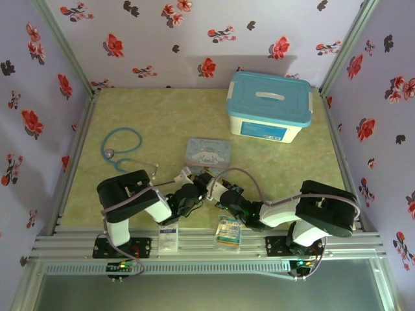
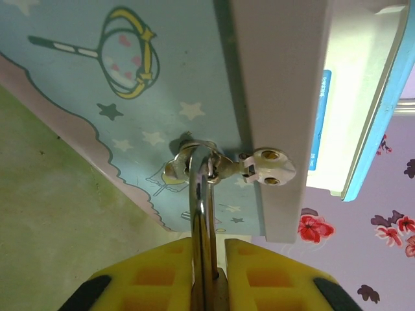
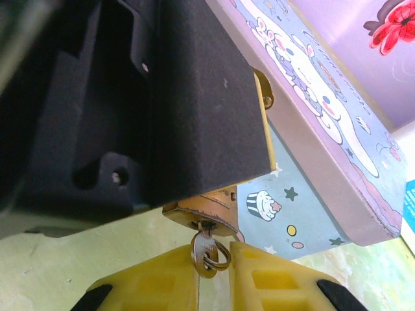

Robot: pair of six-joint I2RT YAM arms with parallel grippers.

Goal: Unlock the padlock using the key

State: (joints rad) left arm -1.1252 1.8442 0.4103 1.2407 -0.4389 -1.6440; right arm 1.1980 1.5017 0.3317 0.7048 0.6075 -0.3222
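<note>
Two risks are standing out, in my judgement. Just beside the pastel tin (image 1: 209,152), on its near side, the left gripper (image 2: 207,245) is pinching the padlock (image 3: 201,208). Its jaws are almost closed, and the thin shackle (image 2: 200,201) is sticking out between the pads toward the tin. The right gripper (image 3: 214,254), jaws nearly closed too, is closing on the key (image 3: 203,246), whose blade is sitting in the keyhole under the brass body.

If the right wrist is turning off the axis of the key, the small blade may be bending or slipping from the pads. If the left grip is weak, the whole padlock may be turning together with the key, and nothing is opening.

As for writing, the tin is carrying cartoon drawings and some lettering. The blue-lidded box (image 1: 269,107) behind the tin is carrying a blue label, but I am not managing to read any of it.
</note>
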